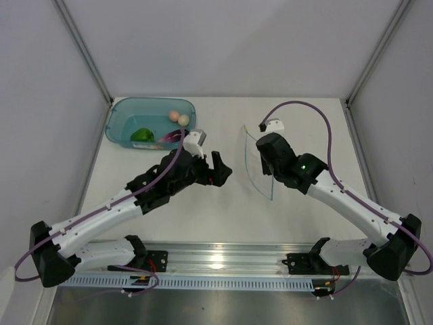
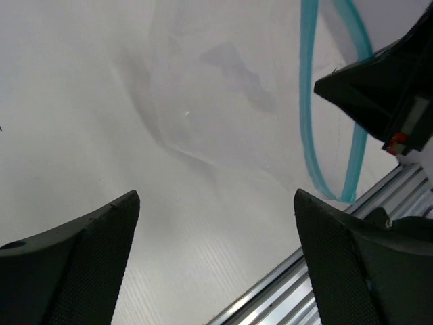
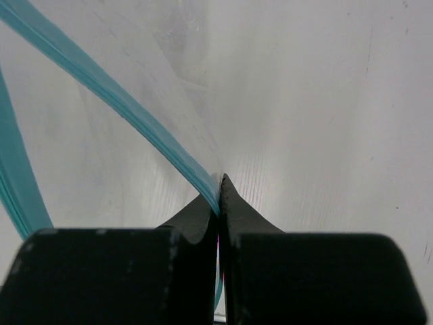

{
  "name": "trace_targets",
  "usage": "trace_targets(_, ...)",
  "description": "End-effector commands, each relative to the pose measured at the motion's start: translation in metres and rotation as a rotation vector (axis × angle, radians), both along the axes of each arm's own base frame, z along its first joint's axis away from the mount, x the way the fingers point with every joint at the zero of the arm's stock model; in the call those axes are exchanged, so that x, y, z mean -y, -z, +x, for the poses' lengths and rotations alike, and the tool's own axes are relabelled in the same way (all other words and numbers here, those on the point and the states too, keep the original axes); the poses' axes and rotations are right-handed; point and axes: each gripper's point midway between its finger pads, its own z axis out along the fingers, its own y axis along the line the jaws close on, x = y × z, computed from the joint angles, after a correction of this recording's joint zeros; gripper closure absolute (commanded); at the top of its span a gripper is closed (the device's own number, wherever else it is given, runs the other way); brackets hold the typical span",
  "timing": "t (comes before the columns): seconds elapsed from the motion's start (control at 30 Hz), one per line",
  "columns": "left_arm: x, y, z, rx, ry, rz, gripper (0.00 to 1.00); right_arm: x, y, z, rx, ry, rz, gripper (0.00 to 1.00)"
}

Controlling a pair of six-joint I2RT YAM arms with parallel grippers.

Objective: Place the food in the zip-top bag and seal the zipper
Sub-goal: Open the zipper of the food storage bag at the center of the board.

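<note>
The food lies in a teal tub [image 1: 122, 116] at the back left: two pale balls [image 1: 174, 115] [image 1: 183, 120], a green pepper [image 1: 141, 135] and a purple eggplant [image 1: 170, 137], partly hidden by my left wrist. The clear zip-top bag [image 1: 260, 177] [image 2: 223, 88] hangs at mid-table, its mouth gaping. My right gripper [image 1: 259, 147] [image 3: 220, 186] is shut on its light-blue zipper [image 3: 135, 112] [image 2: 308, 101]. My left gripper [image 1: 220, 169] [image 2: 216, 196] stands open just left of the bag, with nothing between its fingers.
An aluminium rail [image 1: 223, 261] [image 2: 325, 277] carrying both arm bases runs along the near table edge. White walls enclose the table on three sides. The right arm's purple cable [image 1: 318, 112] loops over the back right.
</note>
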Motion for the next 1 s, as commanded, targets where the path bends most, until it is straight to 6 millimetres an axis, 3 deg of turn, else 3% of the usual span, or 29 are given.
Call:
trace_targets(0.0,-0.02,-0.037,0.009,0.111,-0.088,-0.092,0.01,-0.007,-0.023,0.012,0.067,0.008,0.023,1.0)
trace_targets(0.07,-0.031,-0.049,0.011,0.143,-0.126,-0.112,0.01,-0.011,-0.024,0.013,0.068,0.004,0.008,1.0)
trace_targets(0.2,-0.064,-0.04,0.035,0.078,-0.273,-0.084,0.0,-0.011,-0.028,0.021,0.093,0.025,-0.076,1.0)
trace_targets(0.27,-0.071,-0.042,0.044,0.041,-0.305,-0.088,0.01,-0.008,-0.037,0.022,0.113,0.042,-0.111,1.0)
trace_targets(0.3,-0.082,-0.027,0.054,-0.005,-0.358,-0.049,0.01,-0.004,-0.042,0.024,0.132,0.057,-0.136,1.0)
trace_targets(0.37,-0.096,-0.031,0.071,-0.007,-0.422,-0.04,0.01,-0.001,-0.046,0.025,0.149,0.064,-0.143,1.0)
trace_targets(0.4,-0.101,-0.018,0.077,-0.041,-0.449,-0.002,0.01,0.0,-0.048,0.026,0.156,0.061,-0.151,1.0)
trace_targets(0.47,-0.117,-0.029,0.097,-0.023,-0.527,0.009,0.01,0.003,-0.052,0.029,0.168,0.072,-0.16,1.0)
trace_targets(0.57,-0.136,-0.017,0.125,-0.072,-0.608,0.072,0.0,0.002,-0.054,0.032,0.167,0.069,-0.148,1.0)
trace_targets(0.6,-0.139,-0.035,0.136,-0.055,-0.636,0.049,0.01,0.0,-0.053,0.032,0.164,0.067,-0.139,1.0)
trace_targets(0.63,-0.145,-0.014,0.144,-0.121,-0.668,0.106,0.01,-0.002,-0.051,0.031,0.155,0.062,-0.134,1.0)
trace_targets(0.67,-0.154,-0.007,0.15,-0.143,-0.709,0.134,0.01,-0.005,-0.047,0.031,0.143,0.054,-0.133,1.0)
trace_targets(0.7,-0.165,-0.027,0.165,-0.12,-0.762,0.11,0.01,-0.006,-0.044,0.031,0.135,0.053,-0.132,1.0)
trace_targets(0.73,-0.17,-0.006,0.177,-0.167,-0.791,0.16,0.0,-0.007,-0.041,0.031,0.127,0.05,-0.13,1.0)
trace_targets(0.83,-0.193,-0.023,0.206,-0.168,-0.871,0.194,0.0,-0.009,-0.031,0.032,0.107,0.042,-0.131,1.0)
trace_targets(0.87,-0.206,0.008,0.211,-0.258,-0.9,0.267,0.0,-0.01,-0.029,0.033,0.101,0.038,-0.129,1.0)
trace_targets(0.9,-0.212,0.016,0.216,-0.285,-0.914,0.288,0.0,-0.011,-0.025,0.033,0.091,0.032,-0.128,1.0)
trace_targets(0.93,-0.217,0.001,0.227,-0.263,-0.94,0.273,0.0,-0.009,-0.023,0.035,0.084,0.036,-0.129,1.0)
trace_targets(0.97,-0.23,0.021,0.231,-0.312,-0.973,0.316,0.01,-0.01,-0.021,0.034,0.078,0.031,-0.127,1.0)
